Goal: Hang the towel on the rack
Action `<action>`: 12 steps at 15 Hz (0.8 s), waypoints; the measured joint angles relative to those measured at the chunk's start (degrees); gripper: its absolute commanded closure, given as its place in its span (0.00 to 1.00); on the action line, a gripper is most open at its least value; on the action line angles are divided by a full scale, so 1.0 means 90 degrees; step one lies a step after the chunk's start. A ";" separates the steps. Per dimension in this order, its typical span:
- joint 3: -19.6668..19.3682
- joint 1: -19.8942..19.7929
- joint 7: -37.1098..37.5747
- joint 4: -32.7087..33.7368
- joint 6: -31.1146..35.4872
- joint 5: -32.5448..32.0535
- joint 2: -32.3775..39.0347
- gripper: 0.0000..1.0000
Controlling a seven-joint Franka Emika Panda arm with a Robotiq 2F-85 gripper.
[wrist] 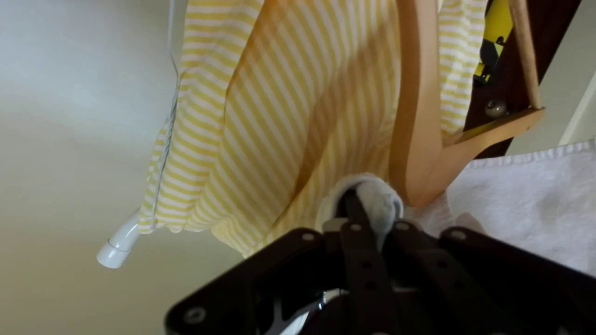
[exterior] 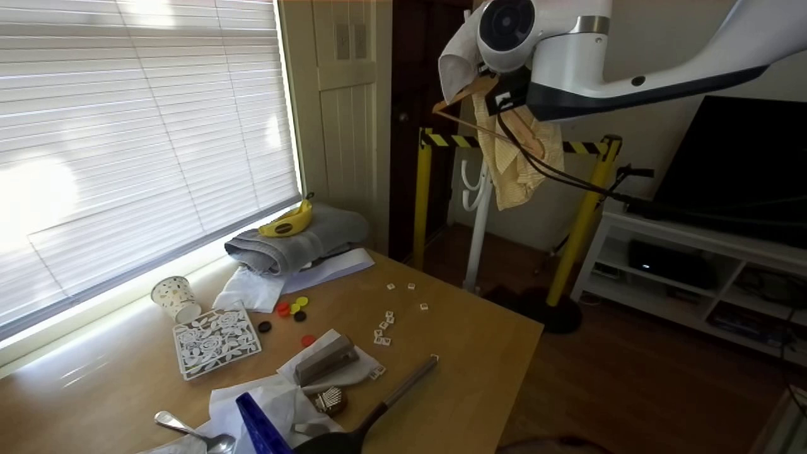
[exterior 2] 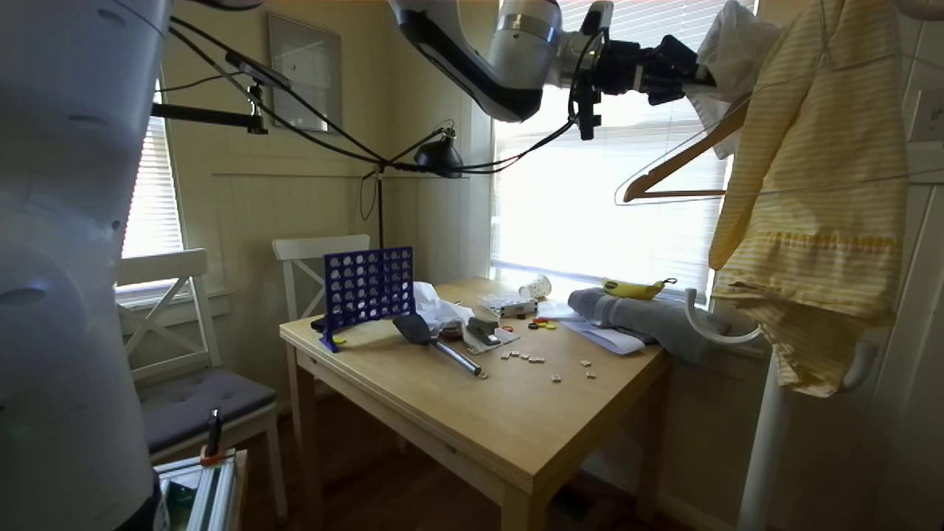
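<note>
Gripper [exterior 2: 700, 77] clamped on white towel [exterior 2: 739, 59], likely placement step; next, drape it over rack [exterior 2: 767, 442] ahead of gripper, then release.

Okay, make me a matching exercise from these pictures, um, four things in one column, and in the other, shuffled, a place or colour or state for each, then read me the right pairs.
Things
1. white cloth
2. banana-shaped item
3. blue holed board
4. striped cloth

Places, colours, states
A. on top of the grey towel
B. yellow and white
C. standing upright on the table
D. held in the pincer

Right pairs: 1-D, 2-A, 3-C, 4-B.
</note>
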 measured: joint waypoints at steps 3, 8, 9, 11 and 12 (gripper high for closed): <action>0.0000 -0.0002 -0.0273 0.0000 0.0001 0.0171 0.0000 0.99; 0.0000 -0.0013 -0.0674 0.0000 0.0001 0.0418 0.0000 0.99; 0.0000 -0.0014 -0.0732 0.0000 0.0001 0.0449 0.0000 0.99; 0.0000 -0.0016 -0.0884 0.0000 0.0001 0.0517 0.0000 0.99; 0.0000 -0.0018 -0.0964 0.0000 0.0001 0.0578 0.0000 0.99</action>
